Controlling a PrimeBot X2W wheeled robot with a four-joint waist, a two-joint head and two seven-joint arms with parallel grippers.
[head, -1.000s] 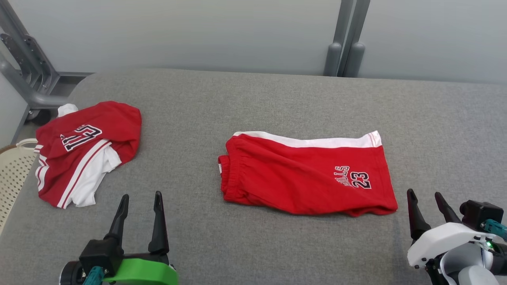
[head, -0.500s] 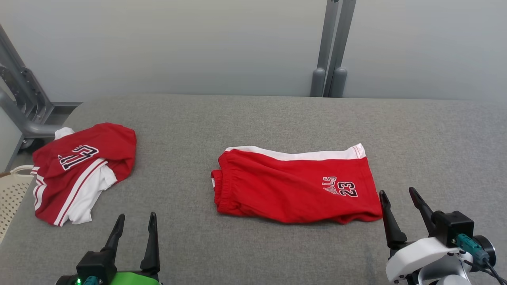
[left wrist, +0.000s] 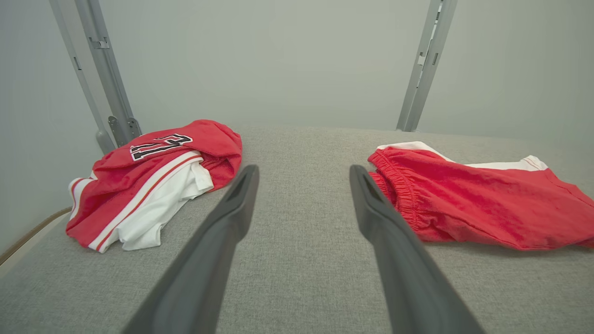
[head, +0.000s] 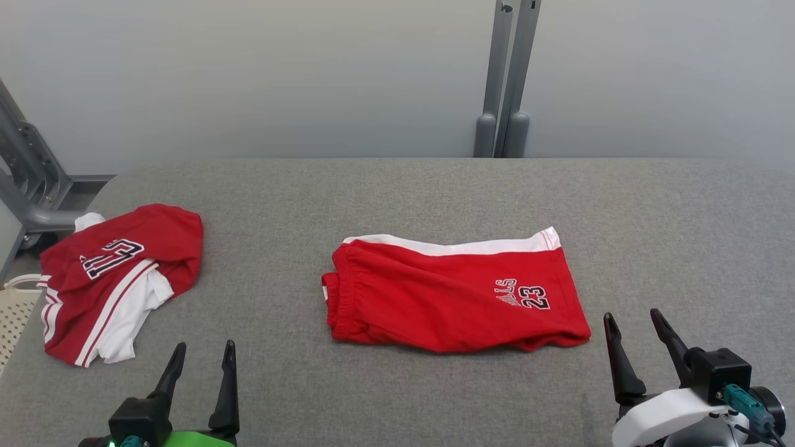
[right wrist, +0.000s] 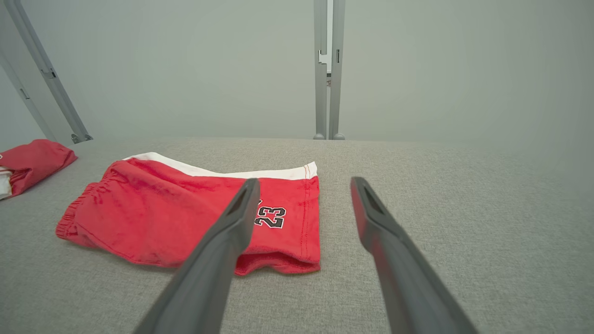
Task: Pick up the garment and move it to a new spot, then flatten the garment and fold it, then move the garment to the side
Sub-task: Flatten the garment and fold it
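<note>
Head view: the shorts (head: 453, 304) lie doubled flat at the centre of the grey table (head: 397, 198), apparently folded but not yet moved aside. A second garment (head: 112, 279), red and white, sits bunched at 9 o'clock. The left gripper (head: 205, 344) at 7 o'clock and the right gripper (head: 630, 313) at 5 o'clock hold nothing, jaws spread wide, clear of the cloth.

Left wrist view: the left gripper (left wrist: 302, 169) gapes over bare table, shorts (left wrist: 473, 204) at 3 o'clock, second garment (left wrist: 153, 181) at 9 o'clock.

Right wrist view: the right gripper (right wrist: 304, 182), equally wide and empty, hangs near the numbered hem end of the shorts (right wrist: 185, 213) at 9 o'clock, apart from it. The move to the side looks to be what remains.
</note>
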